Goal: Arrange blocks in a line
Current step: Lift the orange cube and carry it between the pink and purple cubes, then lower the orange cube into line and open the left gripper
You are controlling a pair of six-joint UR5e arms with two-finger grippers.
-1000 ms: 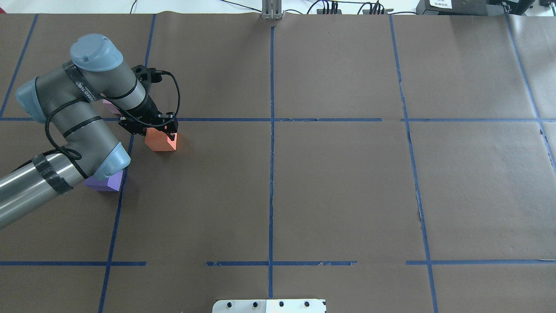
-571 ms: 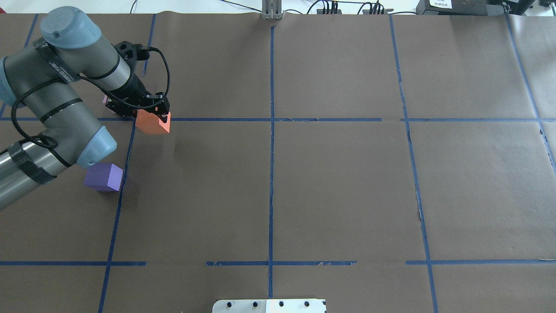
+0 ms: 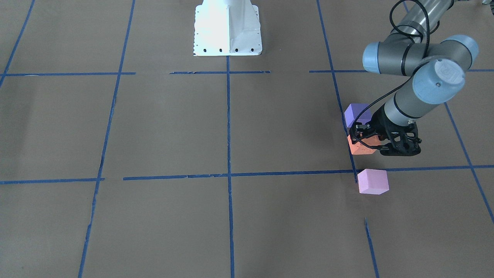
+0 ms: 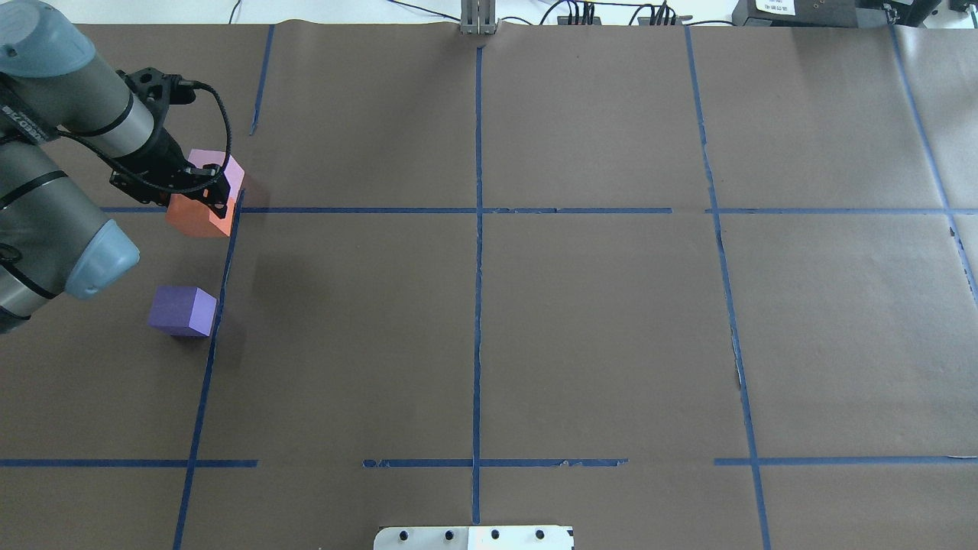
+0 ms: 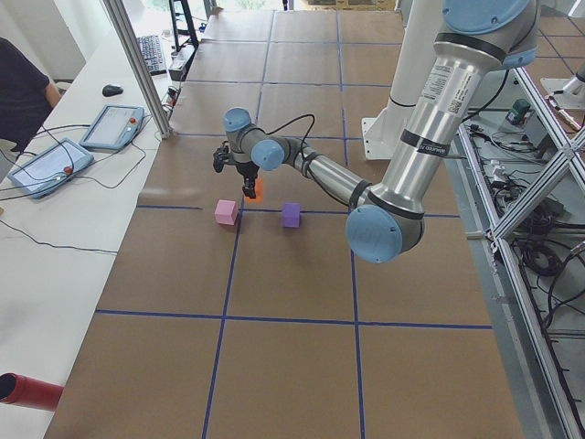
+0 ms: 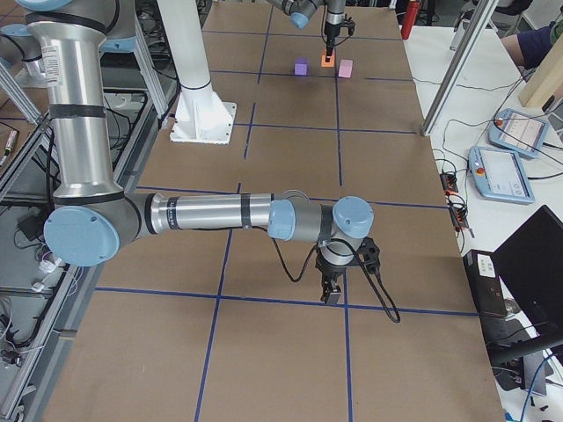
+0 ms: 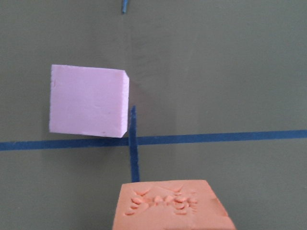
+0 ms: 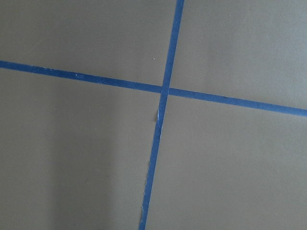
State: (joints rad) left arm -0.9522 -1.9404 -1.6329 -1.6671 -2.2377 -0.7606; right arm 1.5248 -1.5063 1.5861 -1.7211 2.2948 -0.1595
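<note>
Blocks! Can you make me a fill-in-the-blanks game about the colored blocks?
The left gripper holds the orange block, so only ____ blocks rest on the table. The pink block and the purple block lie beside a ____ tape line. The block nearest the robot's white base is the ____ one.
Missing words: two, blue, purple.

Brown paper covers the table [image 4: 596,328], ruled into large squares by blue tape lines [image 4: 477,305], some broken or frayed. A white bench [image 5: 82,219] runs along the operators' side, carrying a grey pendant screen [image 5: 112,126], a second pendant screen [image 5: 46,167] with trailing cables, a mouse [image 5: 111,90] and a keyboard [image 5: 149,53]. A slanted aluminium post [image 5: 137,64] rises near them, a person in a dark top [image 5: 23,87] sits at the edge, and a red cylinder [image 5: 27,391] lies at the bench's near end
</note>
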